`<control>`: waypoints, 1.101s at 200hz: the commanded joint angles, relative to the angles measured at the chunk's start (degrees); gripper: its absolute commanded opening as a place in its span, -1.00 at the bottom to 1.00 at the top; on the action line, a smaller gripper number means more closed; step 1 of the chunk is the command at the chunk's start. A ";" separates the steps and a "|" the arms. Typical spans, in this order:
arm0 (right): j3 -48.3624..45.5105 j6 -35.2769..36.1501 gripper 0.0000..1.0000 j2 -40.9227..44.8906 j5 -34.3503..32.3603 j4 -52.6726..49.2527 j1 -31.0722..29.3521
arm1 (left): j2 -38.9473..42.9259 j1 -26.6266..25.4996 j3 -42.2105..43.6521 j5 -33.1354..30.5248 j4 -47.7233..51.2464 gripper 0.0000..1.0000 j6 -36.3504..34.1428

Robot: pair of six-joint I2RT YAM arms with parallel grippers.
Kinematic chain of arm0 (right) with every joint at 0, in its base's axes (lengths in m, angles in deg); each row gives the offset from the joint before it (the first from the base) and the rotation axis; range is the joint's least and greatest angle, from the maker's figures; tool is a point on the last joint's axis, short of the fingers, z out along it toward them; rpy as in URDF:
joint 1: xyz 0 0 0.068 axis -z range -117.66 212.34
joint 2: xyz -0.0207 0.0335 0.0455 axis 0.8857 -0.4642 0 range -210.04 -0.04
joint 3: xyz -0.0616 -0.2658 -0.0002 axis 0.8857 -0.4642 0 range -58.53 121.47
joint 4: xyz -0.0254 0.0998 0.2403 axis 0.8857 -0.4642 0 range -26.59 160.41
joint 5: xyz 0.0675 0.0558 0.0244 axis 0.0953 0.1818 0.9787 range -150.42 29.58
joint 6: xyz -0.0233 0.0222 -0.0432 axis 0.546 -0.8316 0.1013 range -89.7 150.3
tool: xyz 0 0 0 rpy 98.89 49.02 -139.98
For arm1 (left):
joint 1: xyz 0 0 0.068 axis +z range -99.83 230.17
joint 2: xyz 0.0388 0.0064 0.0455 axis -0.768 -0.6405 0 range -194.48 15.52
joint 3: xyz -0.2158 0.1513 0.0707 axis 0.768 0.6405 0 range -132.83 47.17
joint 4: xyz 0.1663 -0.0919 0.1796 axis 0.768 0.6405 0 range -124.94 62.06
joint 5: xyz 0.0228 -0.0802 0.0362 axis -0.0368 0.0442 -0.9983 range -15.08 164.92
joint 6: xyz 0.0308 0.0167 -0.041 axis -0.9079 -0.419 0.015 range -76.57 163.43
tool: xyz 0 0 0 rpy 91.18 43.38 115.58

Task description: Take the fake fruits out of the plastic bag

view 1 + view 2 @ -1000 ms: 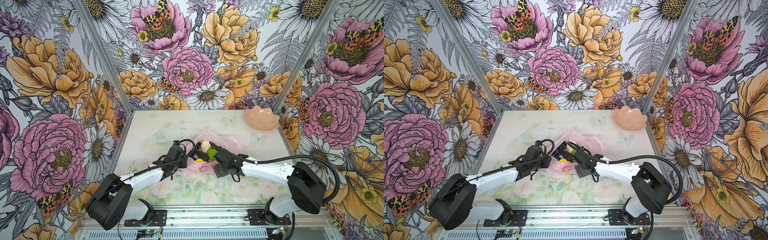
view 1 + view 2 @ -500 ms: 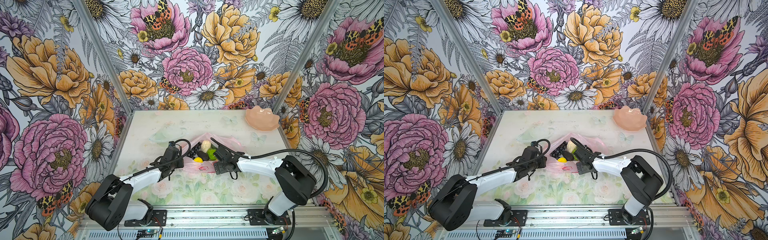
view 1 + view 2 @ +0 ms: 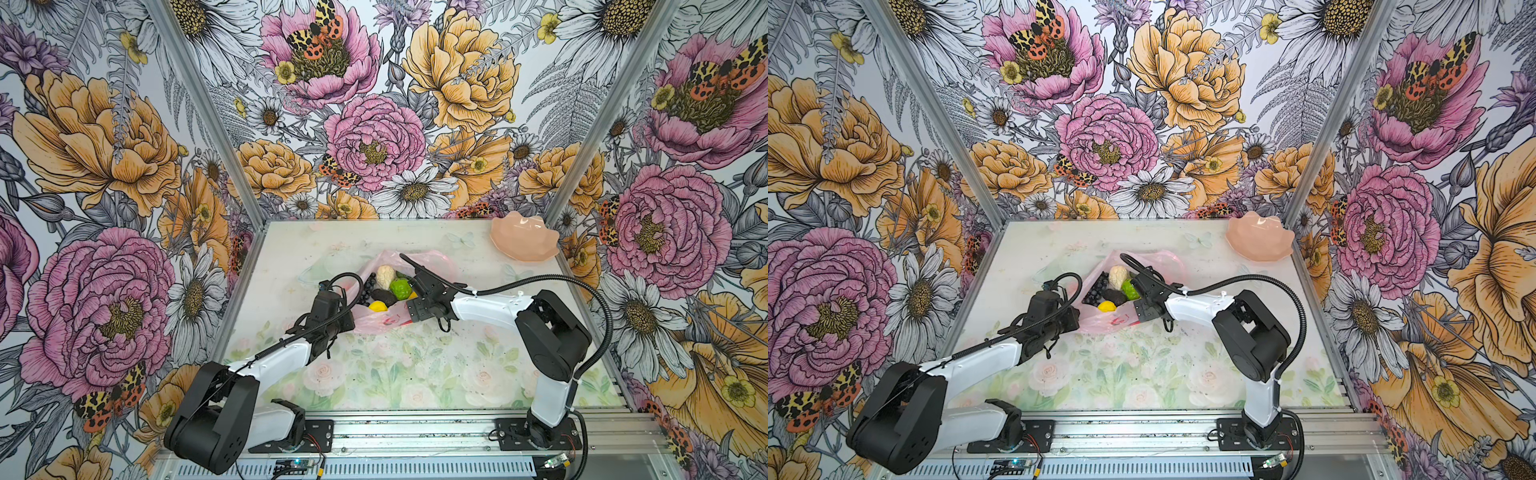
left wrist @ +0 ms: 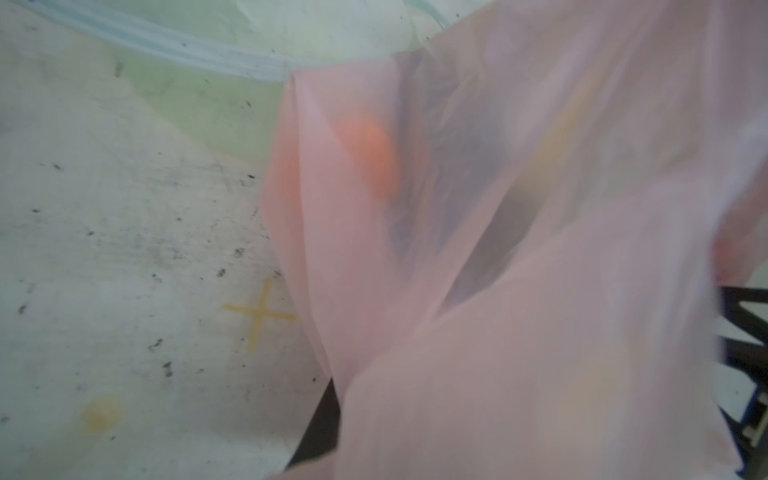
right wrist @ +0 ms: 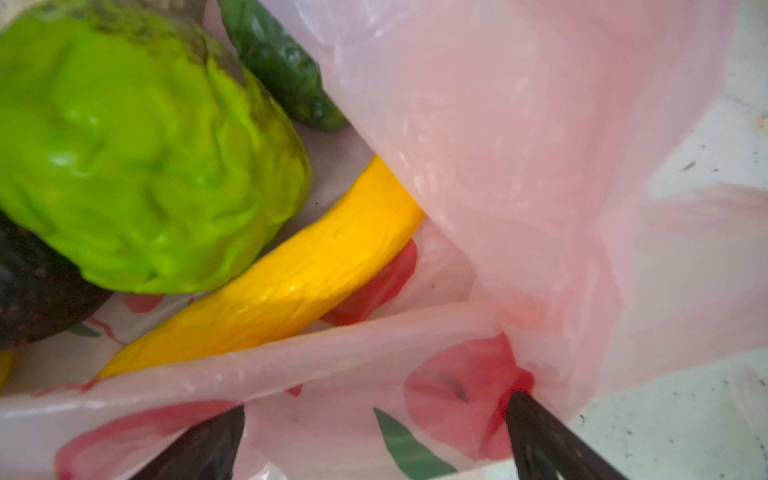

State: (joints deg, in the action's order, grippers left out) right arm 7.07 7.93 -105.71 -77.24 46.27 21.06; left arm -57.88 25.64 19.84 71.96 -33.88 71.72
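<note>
Fruits, namely cream pear (image 3: 385, 275), bumpy green fruit (image 3: 400, 289), grapes (image 3: 368, 286), avocado (image 3: 383, 296), lemon (image 3: 377, 306) and banana (image 5: 291, 282), lie inside the plastic bag (image 3: 380, 323) on the desk (image 3: 374, 374). Right fingers (image 5: 540, 436) gape wide astride the bag's rim, clasping nothing. Left fingers (image 4: 321, 419) sit at the bag's left edge, veiled by its film; whether they grip it cannot be told.

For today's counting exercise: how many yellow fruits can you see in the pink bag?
2: the lemon, the frontmost fruit, and the banana next to the bright green fruit. More may be hidden.
</note>
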 commanded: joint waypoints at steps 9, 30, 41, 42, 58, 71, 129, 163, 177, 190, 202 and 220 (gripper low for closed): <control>-6.34 0.56 0.99 7.44 -1.41 -0.35 0.23 | -3.80 -6.82 -2.52 0.25 0.00 -0.48 -2.82; -9.17 0.29 0.99 11.49 -0.12 -0.38 0.24 | -3.99 -7.46 -2.99 -0.38 0.38 -0.41 -3.62; -9.66 0.31 0.99 13.36 0.96 -0.40 0.32 | -3.60 -7.42 -2.87 -1.14 0.37 -0.38 -3.85; -9.64 0.31 0.99 13.46 0.98 -0.44 0.28 | -3.59 -7.39 -2.84 -1.15 0.36 -0.37 -3.85; -9.30 0.39 0.99 16.04 2.03 -0.47 0.23 | -3.65 -7.35 -2.76 -1.37 0.12 -0.32 -3.86; -7.67 0.25 0.99 17.52 2.81 -0.38 -0.06 | -4.06 -7.37 -2.87 -1.26 0.08 -0.30 -3.76; 5.30 -4.50 0.99 8.10 0.90 -0.62 -3.32 | -3.86 -7.38 -2.88 -0.86 -0.67 -0.17 -3.92; 8.87 -4.80 0.99 1.84 -1.59 -2.14 -3.83 | -3.09 -7.37 -2.59 -1.17 -0.61 -0.10 -3.77; 8.51 -4.68 0.99 0.65 -1.55 -2.48 -3.81 | -2.78 -7.37 -2.60 -1.50 -0.53 -0.09 -3.84; 7.23 -4.57 0.97 0.95 -2.07 -2.65 -5.35 | -2.55 -7.29 -2.59 -1.84 -0.38 -0.07 -3.85; 5.52 -4.64 0.96 1.92 -2.21 -2.74 -5.96 | -2.36 -7.28 -2.48 -2.12 -0.31 -0.03 -3.74; 2.61 -4.95 0.93 2.69 -1.27 -2.89 -6.35 | -2.14 -6.86 -2.31 -1.85 -0.52 0.10 -3.34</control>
State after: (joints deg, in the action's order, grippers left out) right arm 12.80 4.19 -104.96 -77.81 44.15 15.95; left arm -61.60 18.16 18.04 71.32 -33.53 68.47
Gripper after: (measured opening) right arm 0.974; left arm 0.519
